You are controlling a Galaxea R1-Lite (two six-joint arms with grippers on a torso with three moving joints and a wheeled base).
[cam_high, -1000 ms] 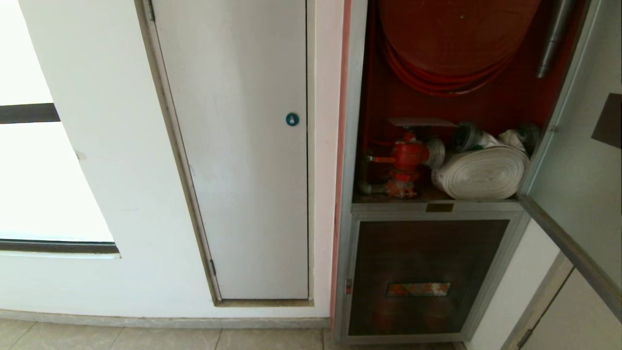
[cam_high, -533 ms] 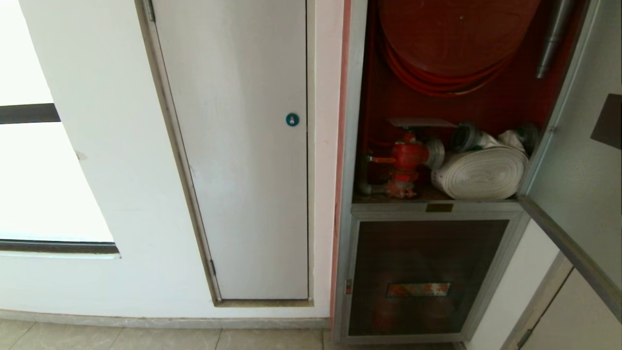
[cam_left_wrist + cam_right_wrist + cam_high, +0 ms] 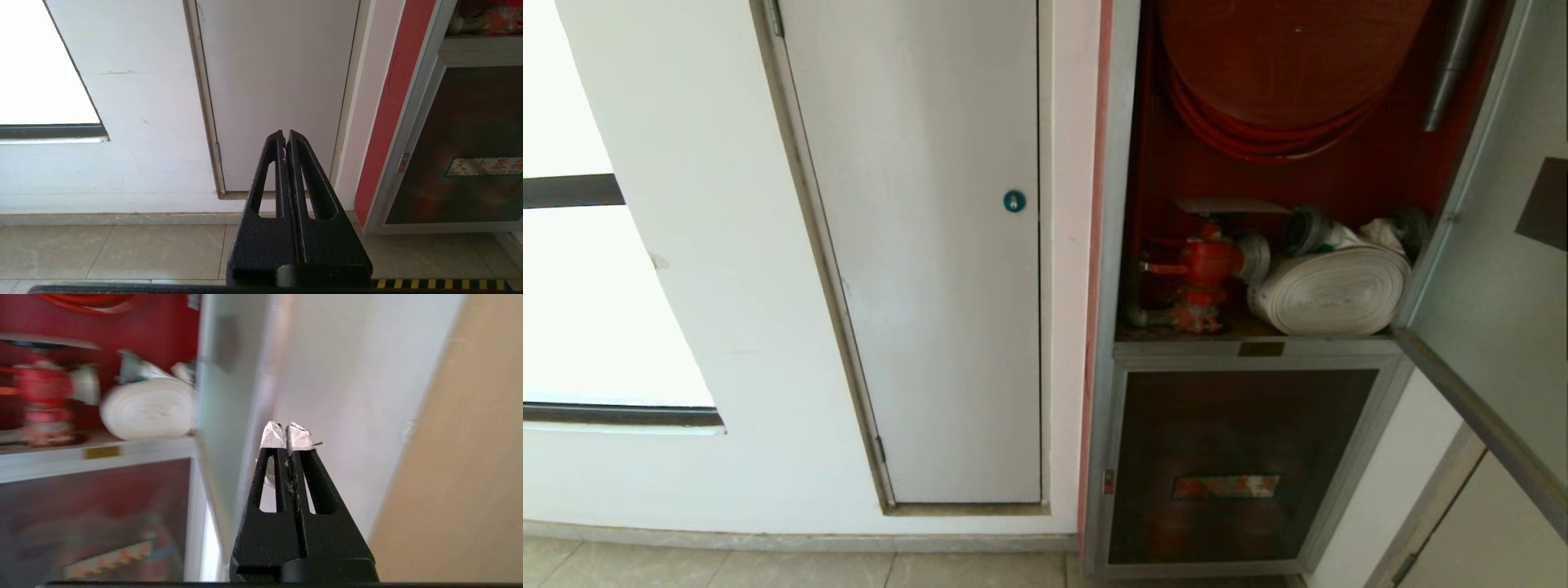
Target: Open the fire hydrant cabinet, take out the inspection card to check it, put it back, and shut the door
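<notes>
1 cabinet (image 3: 1115,245), 1 door (image 3: 1494,327) open, 1 card (image 3: 1229,205).

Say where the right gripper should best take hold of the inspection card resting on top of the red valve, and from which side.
Probably its front edge. The inspection card lies flat on top of the red valve, overhanging it towards the opening. Come in level from the cabinet's open front, above the white rolled hose, fingers above and below the sheet. The right gripper is shut and empty, so it must open first.
</notes>
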